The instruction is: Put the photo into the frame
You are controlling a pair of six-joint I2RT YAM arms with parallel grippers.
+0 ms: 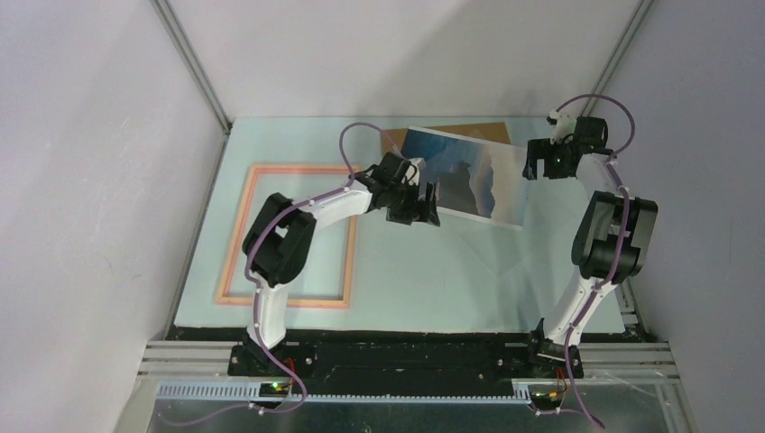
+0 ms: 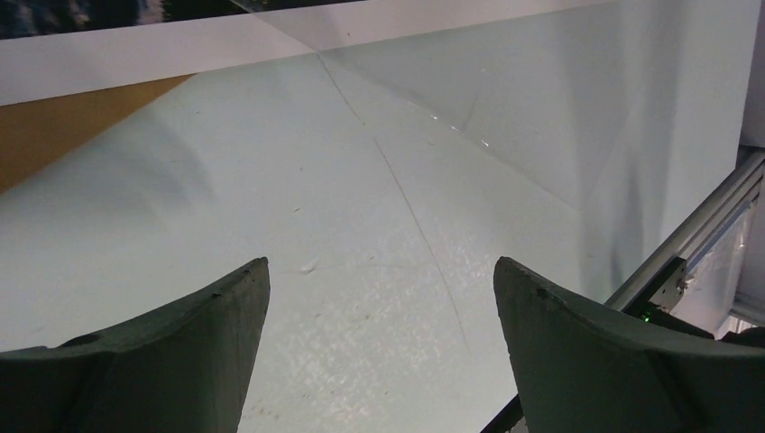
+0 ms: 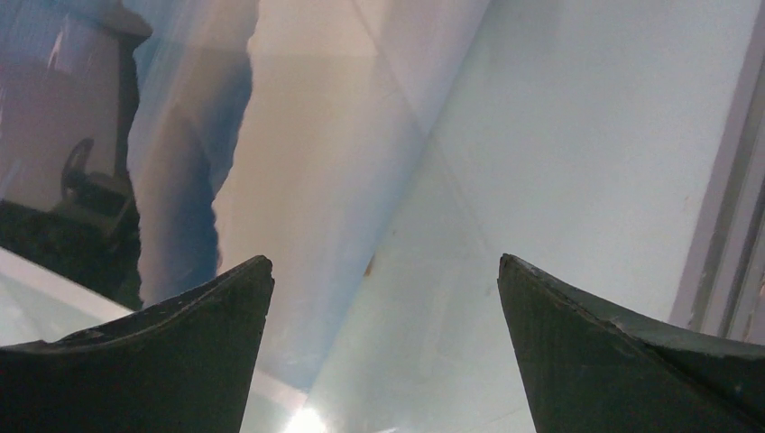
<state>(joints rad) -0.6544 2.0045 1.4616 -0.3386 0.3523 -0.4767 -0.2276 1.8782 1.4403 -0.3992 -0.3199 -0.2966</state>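
Note:
The photo, a blue seascape with dark cliffs, lies picture-side up at the back middle of the table, skewed and partly over a brown backing board. The pink frame lies flat at the left with nothing inside it. My left gripper is open and empty at the photo's near left corner. In the left wrist view the photo's white edge lies ahead of it. My right gripper is open and empty at the photo's right edge. The right wrist view shows the photo under its left finger.
The pale green mat covers the table. An aluminium rail runs along the mat's edge, at the right of the left wrist view. Grey walls close in the left, back and right sides. The brown board shows at the left of the left wrist view.

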